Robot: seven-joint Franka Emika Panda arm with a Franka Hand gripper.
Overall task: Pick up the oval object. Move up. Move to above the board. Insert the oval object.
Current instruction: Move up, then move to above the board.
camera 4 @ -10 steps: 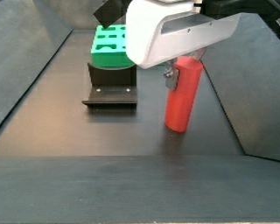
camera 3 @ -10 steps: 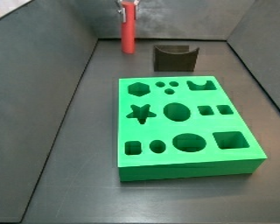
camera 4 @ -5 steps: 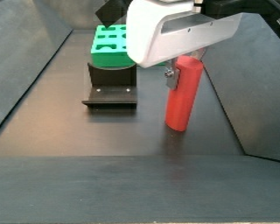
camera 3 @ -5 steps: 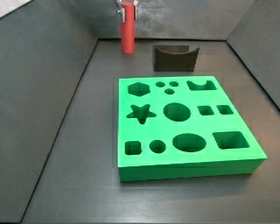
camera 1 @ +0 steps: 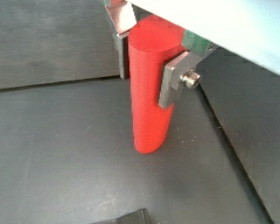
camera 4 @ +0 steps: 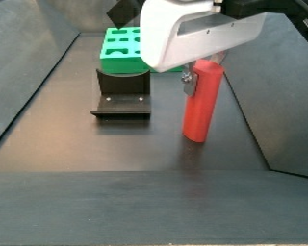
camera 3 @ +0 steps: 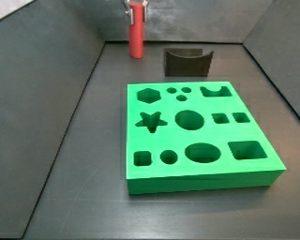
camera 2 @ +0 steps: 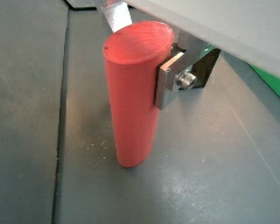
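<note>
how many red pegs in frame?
1. The red peg stands upright on the dark floor between the gripper fingers, apart from the green board and the fixture. None sits in the board's holes; nothing else red shows.

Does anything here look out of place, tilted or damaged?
Nothing stands out. The tall red peg stands upright on the dark floor, with the gripper closed on its upper part. The green board with cut-out holes lies flat and looks intact, and the dark fixture stands behind it.
</note>
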